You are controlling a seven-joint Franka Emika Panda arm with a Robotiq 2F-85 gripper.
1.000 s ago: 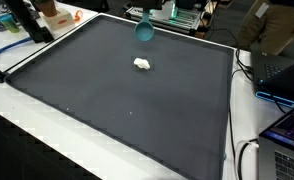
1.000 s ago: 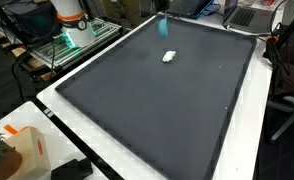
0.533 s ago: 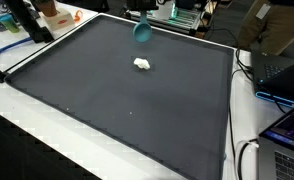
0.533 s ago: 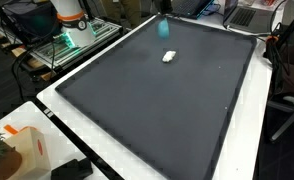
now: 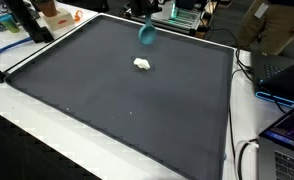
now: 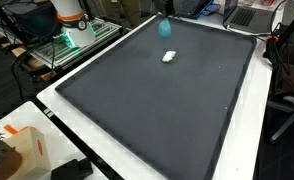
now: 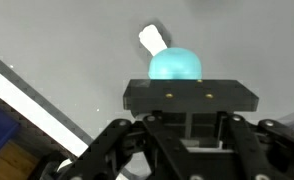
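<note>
A turquoise rounded object [image 5: 147, 32] [image 6: 166, 28] hangs in the air above the far edge of the dark mat [image 5: 137, 100] [image 6: 157, 100] in both exterior views. In the wrist view my gripper [image 7: 188, 92] fills the lower half, shut on this turquoise object [image 7: 176, 66], which shows just beyond the black jaw block. A small white object [image 5: 142, 64] [image 6: 169, 56] [image 7: 153, 40] lies on the mat a short way from the held piece, apart from it. My fingertips are hidden behind the block.
A white border [image 6: 77, 120] frames the mat. The robot's white-and-orange base [image 6: 69, 18] stands at a far corner. Laptops and cables [image 5: 285, 75] sit along one side. An orange-and-white box [image 6: 17, 150] and black equipment [image 5: 29, 20] stand at the corners.
The held turquoise object has drifted a little sideways above the mat's far edge. The white object has not moved.
</note>
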